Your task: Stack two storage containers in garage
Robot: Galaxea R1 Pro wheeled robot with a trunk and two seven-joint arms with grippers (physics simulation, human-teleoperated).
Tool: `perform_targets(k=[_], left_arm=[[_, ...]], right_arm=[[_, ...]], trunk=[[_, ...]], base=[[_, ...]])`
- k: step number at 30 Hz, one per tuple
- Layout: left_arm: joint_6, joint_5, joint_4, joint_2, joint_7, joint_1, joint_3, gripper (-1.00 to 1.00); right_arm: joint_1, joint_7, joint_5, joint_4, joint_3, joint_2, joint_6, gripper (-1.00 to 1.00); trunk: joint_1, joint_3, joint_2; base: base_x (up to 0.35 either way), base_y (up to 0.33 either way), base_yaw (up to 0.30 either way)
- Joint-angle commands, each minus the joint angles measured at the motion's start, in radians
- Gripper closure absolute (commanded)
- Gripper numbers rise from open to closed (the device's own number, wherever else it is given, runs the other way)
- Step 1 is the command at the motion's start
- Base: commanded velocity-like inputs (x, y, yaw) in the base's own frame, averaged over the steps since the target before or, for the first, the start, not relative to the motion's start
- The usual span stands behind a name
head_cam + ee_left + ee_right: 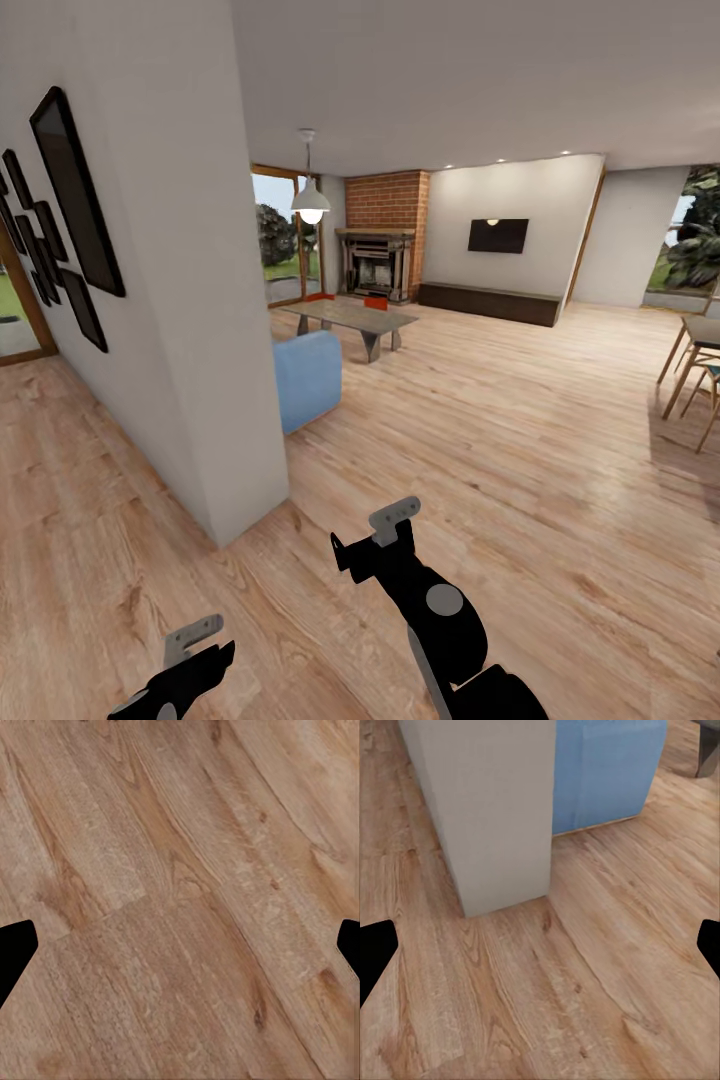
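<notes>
Right gripper [385, 535] jaws apart, plank floor [520, 440], brick fireplace [385, 235]

Grey coffee table [352, 318] before brick fireplace [385, 235]; wall-mounted television [498, 236].

Open plank floor [480, 420] ahead, white wall end [215, 400] and blue sofa [307, 378] blocking left

3 cameras at the living room's edge.
Head view looks from high up toward 12 o'clock, down the plank floor [480, 420], wall end [235, 400] at 10 o'clock. Left wrist view faces the planks closely. Right wrist view, low, shares wall end [495, 817] and sofa [607, 772].
</notes>
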Motion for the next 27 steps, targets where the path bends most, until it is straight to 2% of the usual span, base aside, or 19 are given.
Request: perform_targets(k=[1, 27], left_arm=[[0.000, 0.000, 0.000, 0.000, 0.000, 0.000, 0.000, -1.00], [0.000, 0.000, 0.000, 0.000, 0.000, 0.000, 0.000, -1.00]], right_arm=[[0.000, 0.000, 0.000, 0.000, 0.000, 0.000, 0.000, -1.00], [0.000, 0.000, -0.003, -0.013, -0.004, 0.000, -0.002, -1.00]], trunk=[[0.000, 0.000, 0.000], [0.000, 0.000, 0.000]], base=[[0.327, -0.149, 0.000], [0.315, -0.172, 0.000]])
